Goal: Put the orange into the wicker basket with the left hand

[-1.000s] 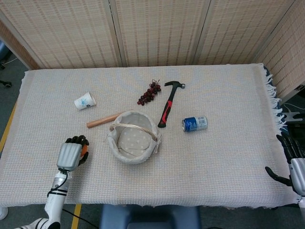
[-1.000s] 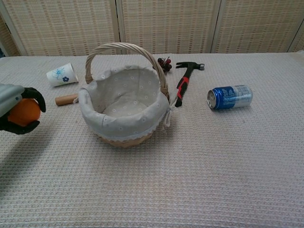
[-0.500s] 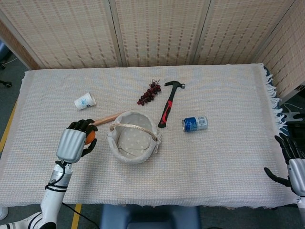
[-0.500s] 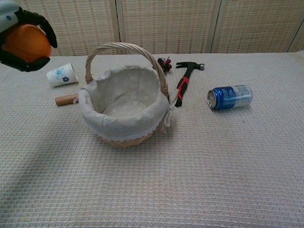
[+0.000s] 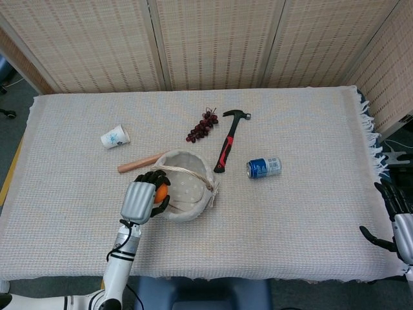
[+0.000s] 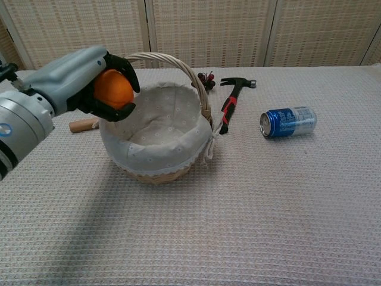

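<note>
My left hand (image 5: 143,197) (image 6: 83,80) grips the orange (image 5: 161,192) (image 6: 113,88) and holds it in the air over the left rim of the wicker basket (image 5: 193,208) (image 6: 156,159). The basket has a pale dotted cloth lining and an arched handle, and nothing shows inside it. My right hand (image 5: 395,219) hangs off the table's right edge with its fingers spread and nothing in them; the chest view does not show it.
A wooden stick (image 5: 139,163) (image 6: 82,125) and a paper cup (image 5: 115,137) lie left of the basket. Behind it are dark grapes (image 5: 202,126) and a red-handled hammer (image 5: 228,146) (image 6: 231,100); a blue can (image 5: 263,167) (image 6: 288,121) lies to the right.
My left hand has carried the orange rightward, from beside the basket to above its left rim. The right hand has barely moved.
</note>
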Tool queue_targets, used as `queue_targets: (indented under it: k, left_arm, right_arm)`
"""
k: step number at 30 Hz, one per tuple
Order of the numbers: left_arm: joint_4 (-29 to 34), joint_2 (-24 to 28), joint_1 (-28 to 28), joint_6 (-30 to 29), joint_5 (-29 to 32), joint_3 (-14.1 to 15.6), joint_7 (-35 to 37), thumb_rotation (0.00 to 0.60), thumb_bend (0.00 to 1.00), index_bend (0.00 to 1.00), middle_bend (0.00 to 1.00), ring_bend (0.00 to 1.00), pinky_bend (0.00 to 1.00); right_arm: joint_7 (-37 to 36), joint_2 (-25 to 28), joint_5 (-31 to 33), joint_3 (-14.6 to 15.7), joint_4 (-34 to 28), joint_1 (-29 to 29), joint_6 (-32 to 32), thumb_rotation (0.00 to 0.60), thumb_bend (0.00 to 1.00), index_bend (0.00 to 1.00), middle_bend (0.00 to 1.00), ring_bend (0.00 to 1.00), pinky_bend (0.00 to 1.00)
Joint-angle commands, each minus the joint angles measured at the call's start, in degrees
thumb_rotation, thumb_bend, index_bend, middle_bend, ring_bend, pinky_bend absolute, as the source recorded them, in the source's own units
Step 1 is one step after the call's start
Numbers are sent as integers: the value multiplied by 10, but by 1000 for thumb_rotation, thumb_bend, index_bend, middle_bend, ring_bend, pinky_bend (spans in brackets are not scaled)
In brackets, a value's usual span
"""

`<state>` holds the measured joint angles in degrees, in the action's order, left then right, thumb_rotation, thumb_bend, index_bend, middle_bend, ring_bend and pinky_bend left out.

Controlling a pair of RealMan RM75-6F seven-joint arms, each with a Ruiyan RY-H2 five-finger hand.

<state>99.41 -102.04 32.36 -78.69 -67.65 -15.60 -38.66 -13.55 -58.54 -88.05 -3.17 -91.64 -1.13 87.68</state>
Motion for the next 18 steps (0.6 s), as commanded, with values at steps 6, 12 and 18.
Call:
queue_targets:
  k: [6,12,18]
  left_arm:
    - [-52,-53,14,-37,-2,-16,-6,600,686,474,482,673,843]
    - [-17,-37,2,-11,17,-18,61,600,442,177,188,398,669]
    - [16,-12,1,24,49,-18,86,600,403,84,102,242,431]
  right_arm:
    - [0,2,-1,1,0,-2,-4,600,110,0,0,0,203]
    - [-2,2,4,-1,-1,-1,-3,600,110,0,0,0,203]
    - [-1,3,6,-1,-3,-2,-6,600,110,0,0,0,203]
